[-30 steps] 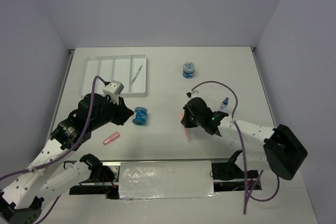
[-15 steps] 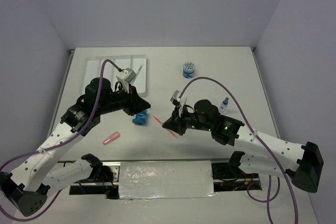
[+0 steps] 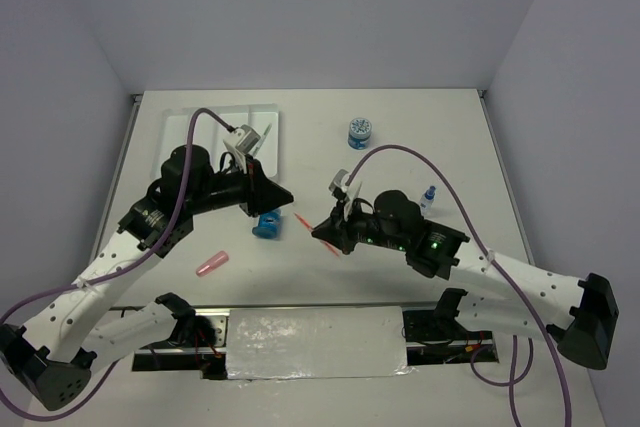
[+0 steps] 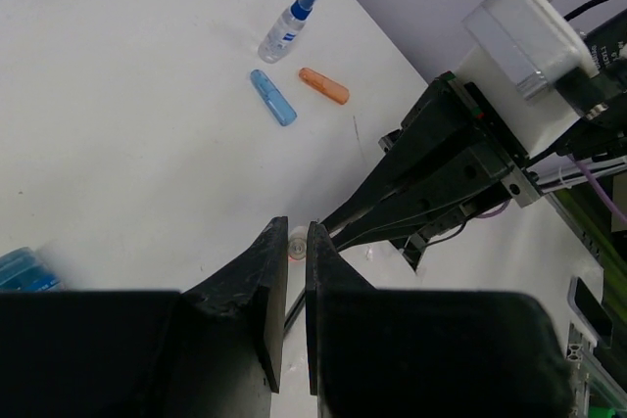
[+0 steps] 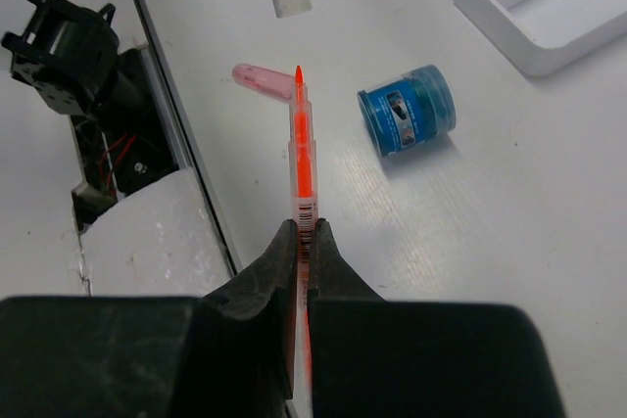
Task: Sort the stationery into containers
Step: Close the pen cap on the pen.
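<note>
1. Gripping the thin orange pen [image 5: 303, 149] in my right claw [image 5: 302, 242], I am seeing its jaws pinched shut on the barrel near the barcode, with the tip pointing toward the top of the right wrist view.
2. I am seeing that pen [image 3: 301, 224] from overhead as a short orange sliver just left of the right claw [image 3: 322, 231], at the middle of the frame, lifted above the worktop [image 3: 420, 137].
3. I am holding the left claw [image 4: 290, 276] closed, with only a thin slit between its dark jaws; whether it is pinching anything, I cannot tell. Overhead, that claw [image 3: 284, 194] is reaching in from the left, nearly tip to tip with the right one.
4. I am noting one blue jar [image 3: 266, 222] lying on its side just below the left claw, and another blue jar [image 3: 361, 133] standing upright near the upper middle of the frame.
5. I am seeing the white tray [image 3: 190, 142] at the upper left, with the thin grey-green pen [image 3: 263, 139] lying in its rightmost compartment.
6. I am spotting a pink stubby piece [image 3: 211, 266] on the worktop at the lower left, well apart from the tray.
7. In the left wrist view, a blue stubby piece [image 4: 272, 97] and an orange stubby piece [image 4: 324, 86] are lying side by side near a small spray bottle [image 4: 289, 24] at the upper middle.
</note>
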You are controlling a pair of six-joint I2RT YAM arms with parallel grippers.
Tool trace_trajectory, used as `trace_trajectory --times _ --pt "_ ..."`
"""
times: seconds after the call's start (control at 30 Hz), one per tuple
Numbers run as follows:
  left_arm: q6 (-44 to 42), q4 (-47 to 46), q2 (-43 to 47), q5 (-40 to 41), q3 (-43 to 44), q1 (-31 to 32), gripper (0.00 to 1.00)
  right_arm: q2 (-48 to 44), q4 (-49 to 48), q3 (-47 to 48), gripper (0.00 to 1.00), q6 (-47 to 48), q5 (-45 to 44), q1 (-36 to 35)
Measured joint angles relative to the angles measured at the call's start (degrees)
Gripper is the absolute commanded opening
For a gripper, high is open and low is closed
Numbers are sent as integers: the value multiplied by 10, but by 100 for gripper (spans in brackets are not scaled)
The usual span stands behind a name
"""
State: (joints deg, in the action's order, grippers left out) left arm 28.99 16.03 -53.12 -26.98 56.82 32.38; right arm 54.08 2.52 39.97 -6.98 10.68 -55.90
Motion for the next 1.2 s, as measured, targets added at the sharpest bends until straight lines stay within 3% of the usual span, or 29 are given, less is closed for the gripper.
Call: trace_trajectory --times 0.33,0.7,1.2 --pt "65 -16 -12 5 -6 -1 0 -90 -62 -55 0 0 -4 0" --pt "131 -24 -19 6 -16 -4 0 -90 -64 -57 0 7 -21 0" --pt "148 -21 -13 14 -17 -4 0 -75 -64 -58 0 10 -36 0"
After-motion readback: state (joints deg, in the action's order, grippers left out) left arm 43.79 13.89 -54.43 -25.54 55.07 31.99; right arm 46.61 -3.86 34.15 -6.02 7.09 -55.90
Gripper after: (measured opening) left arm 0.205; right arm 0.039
